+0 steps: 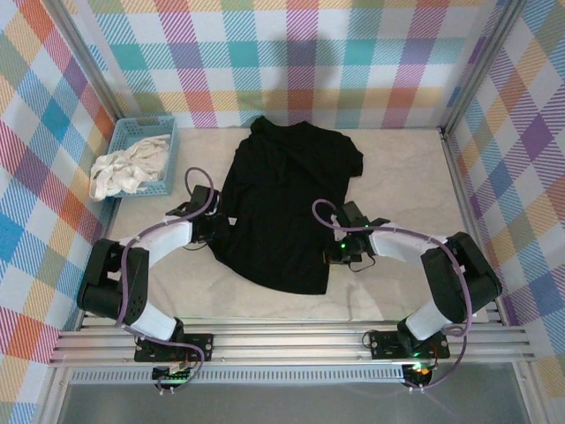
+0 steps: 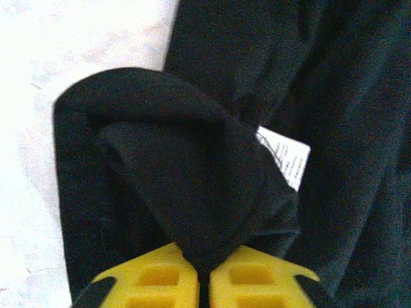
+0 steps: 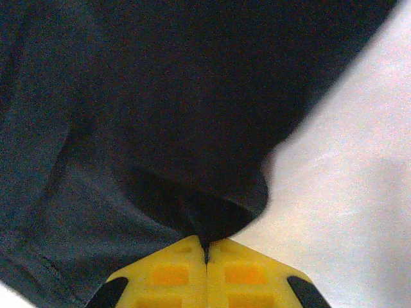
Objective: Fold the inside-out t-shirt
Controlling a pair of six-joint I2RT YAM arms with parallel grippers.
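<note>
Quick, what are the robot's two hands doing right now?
Left gripper: closed, pinching a fold of the black t-shirt.
Right gripper: closed, pinching the t-shirt's edge.

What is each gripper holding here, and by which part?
Both pinch the black t-shirt: the left gripper a fold at its left edge, the right gripper a fold at its right edge.

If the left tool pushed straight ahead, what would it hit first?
The t-shirt: the left tool is shut on a raised fold of it, with more black cloth and, it seems, a white label beyond.
</note>
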